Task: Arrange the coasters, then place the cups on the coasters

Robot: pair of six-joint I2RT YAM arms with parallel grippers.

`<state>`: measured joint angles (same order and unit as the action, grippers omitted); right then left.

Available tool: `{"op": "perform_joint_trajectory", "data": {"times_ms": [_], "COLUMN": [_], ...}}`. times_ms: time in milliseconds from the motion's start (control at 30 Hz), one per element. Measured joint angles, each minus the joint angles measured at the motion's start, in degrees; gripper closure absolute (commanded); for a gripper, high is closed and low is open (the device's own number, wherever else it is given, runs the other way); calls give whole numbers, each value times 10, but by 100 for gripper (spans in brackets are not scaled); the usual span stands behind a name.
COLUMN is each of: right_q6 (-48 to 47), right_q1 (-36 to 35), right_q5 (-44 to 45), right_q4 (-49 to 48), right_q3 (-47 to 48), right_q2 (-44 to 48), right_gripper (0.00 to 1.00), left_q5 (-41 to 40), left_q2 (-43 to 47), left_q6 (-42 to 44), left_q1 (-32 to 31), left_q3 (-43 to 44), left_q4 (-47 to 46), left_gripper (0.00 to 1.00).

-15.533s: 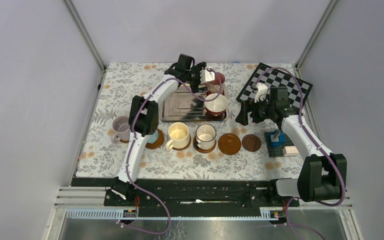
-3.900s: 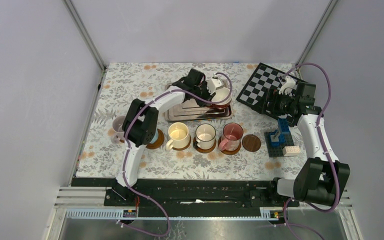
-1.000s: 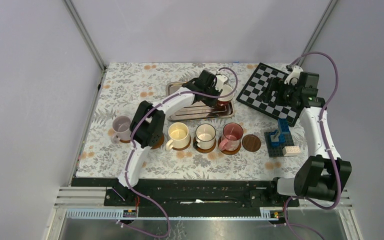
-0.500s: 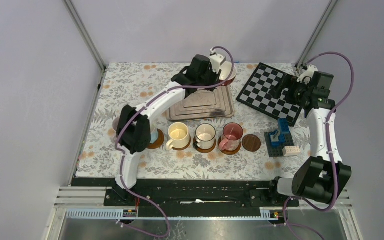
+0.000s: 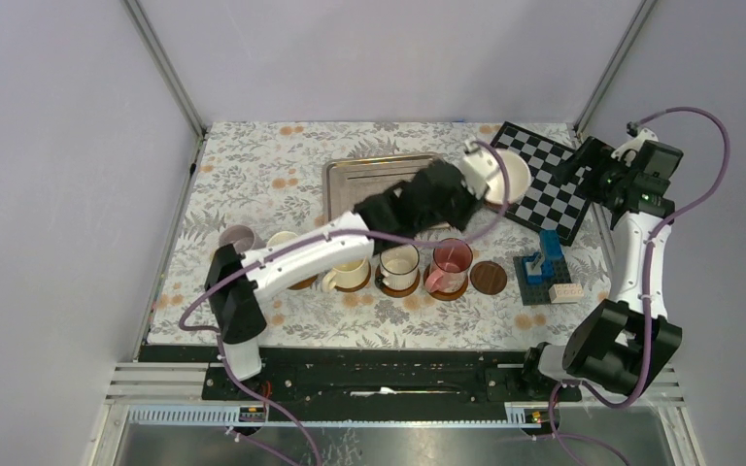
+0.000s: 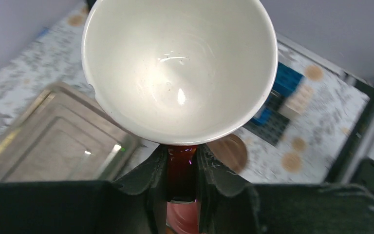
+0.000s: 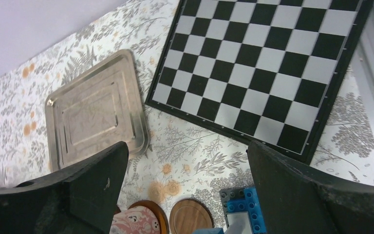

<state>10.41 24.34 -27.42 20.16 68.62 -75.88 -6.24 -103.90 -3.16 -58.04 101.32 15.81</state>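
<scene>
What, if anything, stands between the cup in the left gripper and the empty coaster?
Nothing visible does. The dark red cup hangs lifted in the left gripper; the empty coaster is bare, with the pink cup and blue bricks only flanking it.

Table layout from above.
I see tray (image 5: pixel 359 180) upper centre, chessboard (image 5: pixel 559 199) to its right; below the tray a row of cups (image 5: pixel 400 262) on coasters (image 5: pixel 398 289), then a bare coaster (image 5: pixel 489 278), then bricks (image 5: pixel 542 264) at right.

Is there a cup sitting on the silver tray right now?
No, the silver tray holds nothing; the left pincer grips the dark red cup by its handle.
</scene>
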Motion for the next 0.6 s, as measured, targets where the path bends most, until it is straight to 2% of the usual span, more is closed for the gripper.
{"op": "perform_joint_trajectory", "data": {"times_ms": [133,233,600], "right_q6": [17,24,43], "right_q1": [21,29,31], "right_q5": [10,10,10], "right_q4": [-3,-3,-16], "right_q3": [6,16,27], "right_q2": [-7,-16,-17], "right_gripper": [1,0,0], "left_q5": [-34,-50,-106], "left_q2": [4,4,3], "left_q6": [-19,-41,-111], "left_q1": [-77,-108,-131], "left_q3": [-34,-44,-116], "left_q4": [17,40,28], "left_gripper": [100,100,100]}}
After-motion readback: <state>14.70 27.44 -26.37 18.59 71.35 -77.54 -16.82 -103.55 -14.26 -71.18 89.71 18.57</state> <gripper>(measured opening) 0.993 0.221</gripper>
